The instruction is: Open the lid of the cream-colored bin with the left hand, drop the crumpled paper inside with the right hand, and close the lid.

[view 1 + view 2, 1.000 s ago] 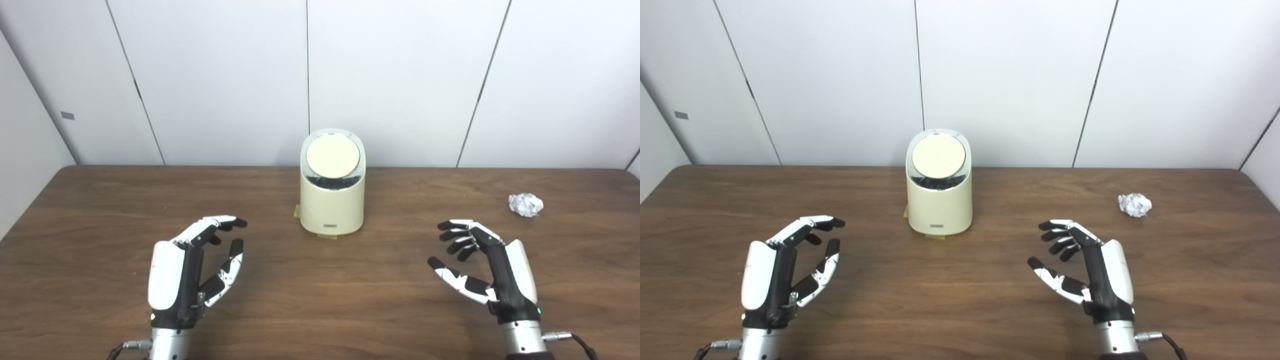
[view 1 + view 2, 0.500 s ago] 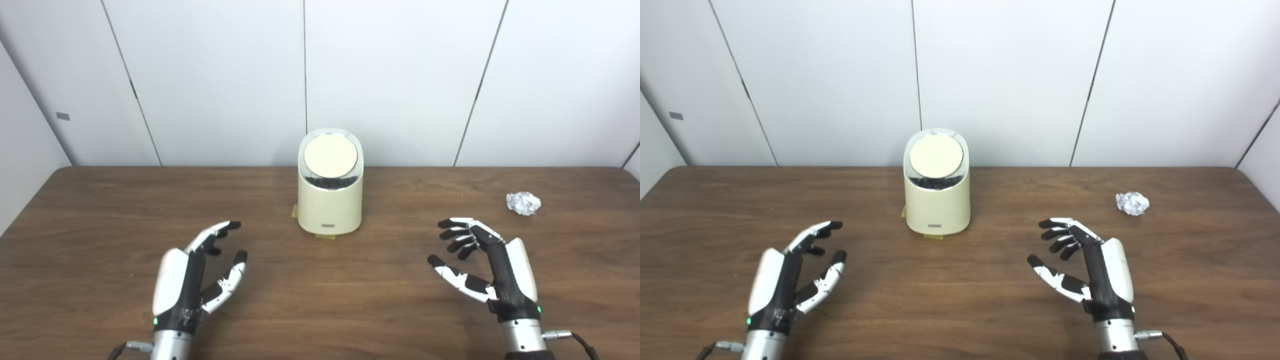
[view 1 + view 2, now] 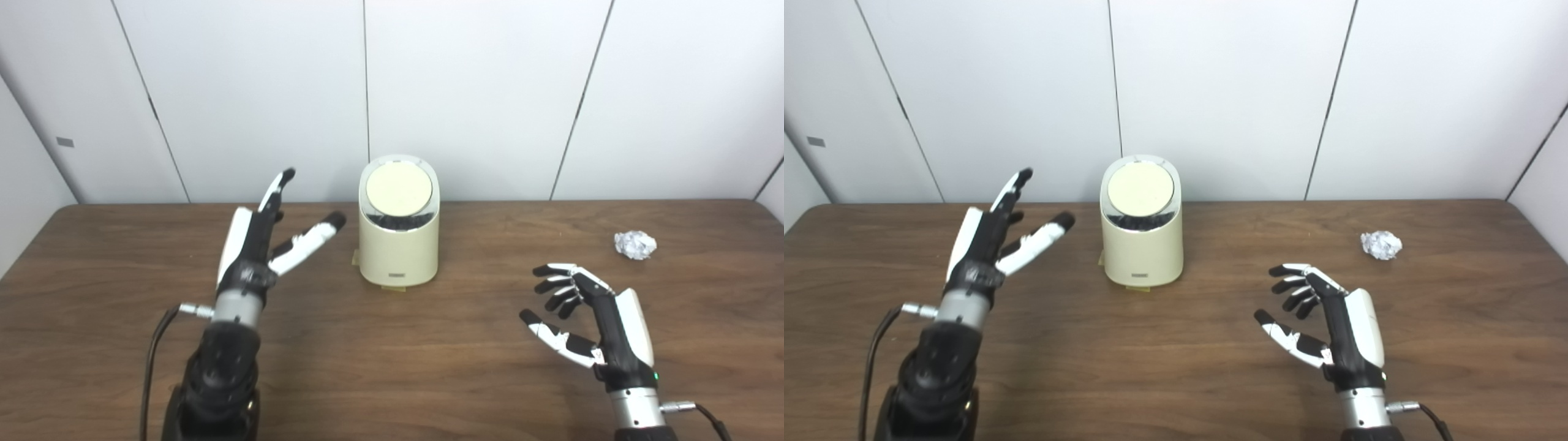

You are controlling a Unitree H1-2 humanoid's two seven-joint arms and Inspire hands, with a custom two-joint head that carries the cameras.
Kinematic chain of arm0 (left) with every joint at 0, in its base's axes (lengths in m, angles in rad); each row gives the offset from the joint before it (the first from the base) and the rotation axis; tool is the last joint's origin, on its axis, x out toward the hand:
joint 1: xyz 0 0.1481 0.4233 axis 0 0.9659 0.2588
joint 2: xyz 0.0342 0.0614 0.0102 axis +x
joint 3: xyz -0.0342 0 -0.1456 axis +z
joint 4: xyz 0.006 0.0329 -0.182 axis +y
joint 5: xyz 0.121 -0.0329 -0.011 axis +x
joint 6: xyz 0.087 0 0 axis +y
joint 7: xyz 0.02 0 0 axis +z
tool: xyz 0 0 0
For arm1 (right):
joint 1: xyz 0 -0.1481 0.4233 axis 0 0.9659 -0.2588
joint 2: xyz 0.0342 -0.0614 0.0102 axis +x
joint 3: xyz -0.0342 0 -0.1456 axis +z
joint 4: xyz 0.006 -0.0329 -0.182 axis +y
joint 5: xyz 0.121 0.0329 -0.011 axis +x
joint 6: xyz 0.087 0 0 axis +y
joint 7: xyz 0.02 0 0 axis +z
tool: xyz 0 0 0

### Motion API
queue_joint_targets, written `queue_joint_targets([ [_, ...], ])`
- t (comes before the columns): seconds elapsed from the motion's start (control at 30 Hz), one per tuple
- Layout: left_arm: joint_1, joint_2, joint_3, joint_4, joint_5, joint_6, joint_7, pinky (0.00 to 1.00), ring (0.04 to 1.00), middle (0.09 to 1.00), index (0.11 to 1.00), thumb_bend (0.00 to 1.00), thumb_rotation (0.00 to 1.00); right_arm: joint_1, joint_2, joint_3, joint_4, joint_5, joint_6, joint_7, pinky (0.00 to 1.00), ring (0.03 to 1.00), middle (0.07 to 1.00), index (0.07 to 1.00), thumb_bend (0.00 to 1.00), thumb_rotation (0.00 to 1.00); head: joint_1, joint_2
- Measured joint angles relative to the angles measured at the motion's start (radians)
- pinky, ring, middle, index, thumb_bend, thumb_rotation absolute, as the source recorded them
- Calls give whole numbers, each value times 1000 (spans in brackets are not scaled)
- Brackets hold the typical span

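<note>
bin (image 3: 399,245): cream, lid (image 3: 399,189) shut
left hand (image 3: 257,239): raised left of bin, fingers spread (holding nothing)
right hand (image 3: 597,321): right of bin, fingers loosely curled apart
crumpled paper (image 3: 635,244): far right of bin

Wood-grain table (image 3: 392,367), glossy plastic bin (image 3: 398,251)

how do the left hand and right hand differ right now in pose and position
The left hand is raised, close beside the cream-colored bin on its left; the right hand sits low and nearer the camera, well clear of the bin. The left hand's fingers stretch out straight toward the back wall; the right hand's fingers are curled. The crumpled paper lies beyond the right hand, untouched. Both hands are open and empty.
</note>
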Motion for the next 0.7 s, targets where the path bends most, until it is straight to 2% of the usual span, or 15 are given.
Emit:
queue_joint_targets([
  [0.1, -60, -39, 29, 34, 37, 0, -34, 967, 1000, 1000, 1000, 950, 596, 0, 0, 0, 0, 1, 0, 0, 312, 441, 551, 648, 324, 217, 2, -2],
  [0.2, -109, -71, 50, 51, 92, 0, -67, 997, 1000, 1000, 1000, 975, 581, 0, 0, 0, 0, 0, 0, -1, 337, 478, 584, 647, 322, 215, 2, -5],
  [0.37, -209, -139, 91, 124, 248, 0, -95, 1000, 1000, 1000, 1000, 986, 483, 0, 0, 1, 0, 0, 0, -1, 357, 494, 596, 648, 322, 216, 2, -5],
  [0.43, -242, -151, 76, 155, 311, 0, -104, 1000, 1000, 1000, 1000, 979, 479, 0, 1, 1, 0, 0, 1, -1, 339, 477, 596, 648, 319, 217, 5, -8],
  [0.53, -284, -157, 50, 209, 375, 0, -108, 1000, 1000, 1000, 1000, 969, 455, -1, 2, 1, 0, 0, 1, -1, 362, 509, 621, 649, 317, 249, 5, -11],
  [0.6, -295, -159, 47, 233, 388, 0, -104, 1000, 1000, 1000, 1000, 971, 443, -2, 2, 2, 0, 0, 1, -1, 358, 503, 614, 648, 316, 246, 5, -11],
  [0.7, -317, -148, 18, 326, 389, 0, -44, 1000, 1000, 1000, 1000, 985, 411, -2, 1, 3, 2, -2, 1, -2, 387, 526, 617, 645, 316, 245, 0, -12],
])
